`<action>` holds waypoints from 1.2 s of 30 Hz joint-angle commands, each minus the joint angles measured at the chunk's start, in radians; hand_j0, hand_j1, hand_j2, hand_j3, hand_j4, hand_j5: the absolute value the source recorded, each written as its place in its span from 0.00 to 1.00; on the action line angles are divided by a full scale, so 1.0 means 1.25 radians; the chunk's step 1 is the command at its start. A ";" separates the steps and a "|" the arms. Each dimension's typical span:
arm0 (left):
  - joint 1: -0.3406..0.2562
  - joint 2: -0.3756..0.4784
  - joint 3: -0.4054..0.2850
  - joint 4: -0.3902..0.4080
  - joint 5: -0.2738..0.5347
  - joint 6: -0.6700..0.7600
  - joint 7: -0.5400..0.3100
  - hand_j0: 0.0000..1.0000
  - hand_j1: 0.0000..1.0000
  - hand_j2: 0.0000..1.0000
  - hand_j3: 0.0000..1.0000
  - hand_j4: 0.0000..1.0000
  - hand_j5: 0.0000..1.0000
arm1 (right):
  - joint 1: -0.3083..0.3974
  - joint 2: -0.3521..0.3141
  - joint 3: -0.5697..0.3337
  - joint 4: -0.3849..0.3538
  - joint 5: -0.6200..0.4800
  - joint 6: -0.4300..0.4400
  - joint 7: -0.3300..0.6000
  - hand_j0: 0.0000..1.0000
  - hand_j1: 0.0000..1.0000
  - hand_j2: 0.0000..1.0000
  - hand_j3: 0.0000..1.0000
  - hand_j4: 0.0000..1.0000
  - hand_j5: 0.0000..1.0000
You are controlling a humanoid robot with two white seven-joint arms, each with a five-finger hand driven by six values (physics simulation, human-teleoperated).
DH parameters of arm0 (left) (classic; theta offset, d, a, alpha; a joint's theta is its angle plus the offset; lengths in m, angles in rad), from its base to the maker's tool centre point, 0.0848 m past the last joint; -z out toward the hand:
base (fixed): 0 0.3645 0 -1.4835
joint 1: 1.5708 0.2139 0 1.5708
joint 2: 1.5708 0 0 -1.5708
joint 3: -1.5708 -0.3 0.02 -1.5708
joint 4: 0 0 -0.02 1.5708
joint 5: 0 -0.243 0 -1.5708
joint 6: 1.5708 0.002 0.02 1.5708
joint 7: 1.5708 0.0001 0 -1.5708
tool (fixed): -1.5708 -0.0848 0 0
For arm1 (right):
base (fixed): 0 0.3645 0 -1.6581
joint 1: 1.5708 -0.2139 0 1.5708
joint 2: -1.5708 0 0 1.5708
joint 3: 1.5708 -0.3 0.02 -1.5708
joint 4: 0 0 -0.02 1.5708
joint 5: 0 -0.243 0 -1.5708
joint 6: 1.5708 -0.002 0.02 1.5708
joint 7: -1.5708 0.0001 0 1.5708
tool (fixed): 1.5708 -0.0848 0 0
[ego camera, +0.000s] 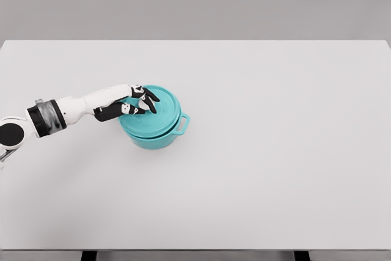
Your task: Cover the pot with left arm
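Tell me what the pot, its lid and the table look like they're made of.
Pot and lid: the same uniform teal with a soft, dull sheen, which could be enamelled metal or plastic; the render leaves it open. Table: flat matte white with no grain or reflections, perhaps laminate or painted board. The left hand grips the lid.

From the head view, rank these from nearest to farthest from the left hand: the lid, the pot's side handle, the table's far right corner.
1. The lid: directly under the left hand, whose fingers grip it.
2. The pot handle: sticks out on the pot's right side, across the lid from the hand.
3. The table's far right corner: at the upper right, well away.
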 commanded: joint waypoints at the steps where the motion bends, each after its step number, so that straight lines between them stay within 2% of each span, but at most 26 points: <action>1: 0.000 -0.002 -0.010 -0.003 -0.021 -0.005 -0.016 0.52 0.52 0.52 0.52 0.52 0.52 | 0.000 0.000 0.000 0.000 0.000 0.000 0.000 1.00 1.00 1.00 1.00 1.00 1.00; 14: 0.004 0.004 -0.015 -0.019 -0.016 -0.005 -0.016 0.54 0.54 0.54 0.54 0.54 0.54 | 0.000 0.000 0.000 0.000 0.000 0.000 0.000 1.00 1.00 1.00 1.00 1.00 1.00; 19: 0.001 0.005 -0.014 -0.016 -0.018 -0.005 -0.016 0.59 0.59 0.59 0.59 0.59 0.59 | 0.000 0.000 0.000 0.000 0.000 0.000 0.000 1.00 1.00 1.00 1.00 1.00 1.00; 32: -0.002 0.006 -0.010 -0.013 -0.019 -0.005 -0.014 0.59 0.59 0.59 0.59 0.59 0.59 | 0.000 0.000 0.000 0.000 0.000 0.000 0.000 1.00 1.00 1.00 1.00 1.00 1.00; 36: -0.002 0.007 -0.009 -0.014 -0.017 -0.005 -0.014 0.63 0.63 0.63 0.63 0.63 0.63 | 0.000 0.000 0.000 0.000 0.000 0.000 0.000 1.00 1.00 1.00 1.00 1.00 1.00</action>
